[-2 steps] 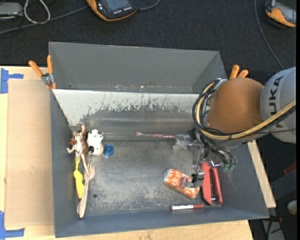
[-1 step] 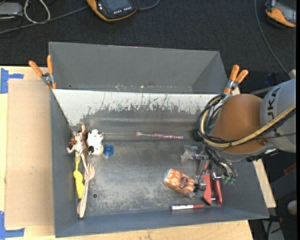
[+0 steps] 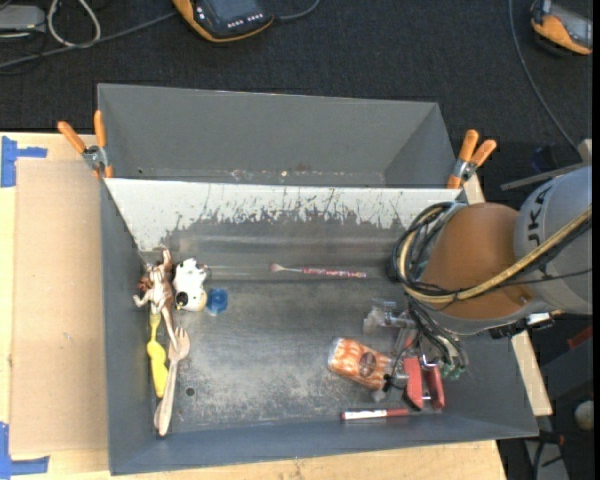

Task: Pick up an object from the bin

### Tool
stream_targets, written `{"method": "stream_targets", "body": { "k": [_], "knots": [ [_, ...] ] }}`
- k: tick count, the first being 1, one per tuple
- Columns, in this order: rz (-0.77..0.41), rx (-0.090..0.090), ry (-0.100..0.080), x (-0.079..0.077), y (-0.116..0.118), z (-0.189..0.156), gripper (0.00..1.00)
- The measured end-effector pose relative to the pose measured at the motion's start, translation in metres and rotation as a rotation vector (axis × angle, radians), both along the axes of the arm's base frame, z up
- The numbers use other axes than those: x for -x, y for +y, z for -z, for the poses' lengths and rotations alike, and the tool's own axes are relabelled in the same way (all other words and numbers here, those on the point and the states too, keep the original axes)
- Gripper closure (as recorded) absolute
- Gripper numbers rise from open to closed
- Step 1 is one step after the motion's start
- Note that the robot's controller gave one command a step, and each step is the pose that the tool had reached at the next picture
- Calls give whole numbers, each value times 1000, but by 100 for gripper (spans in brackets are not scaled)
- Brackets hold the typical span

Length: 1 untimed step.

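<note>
Rightward, one orange packet (image 3: 352,360), one red-white pen (image 3: 375,415); leftward, small heap (image 3: 163,318).

Robot lab: grey metal bin (image 3: 270,138), loose cables (image 3: 75,13), orange control pendant (image 3: 220,6).

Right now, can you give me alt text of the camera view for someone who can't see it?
The gripper is down in the grey bin at the view's lower right, beside a crumpled orange packet, with a red-and-white pen nearer the front wall. A small heap lies along the left wall: a white-and-black toy animal, a long yellow thing and a wooden fork.
</note>
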<state>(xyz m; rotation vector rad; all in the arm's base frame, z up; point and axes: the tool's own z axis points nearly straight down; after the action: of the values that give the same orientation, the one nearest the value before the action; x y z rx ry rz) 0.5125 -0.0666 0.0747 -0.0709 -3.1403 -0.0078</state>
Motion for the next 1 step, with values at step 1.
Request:
{"method": "stream_targets", "body": {
  "k": [1],
  "knots": [
    [-39,0,15,15,0,5,100]
  ]
}}
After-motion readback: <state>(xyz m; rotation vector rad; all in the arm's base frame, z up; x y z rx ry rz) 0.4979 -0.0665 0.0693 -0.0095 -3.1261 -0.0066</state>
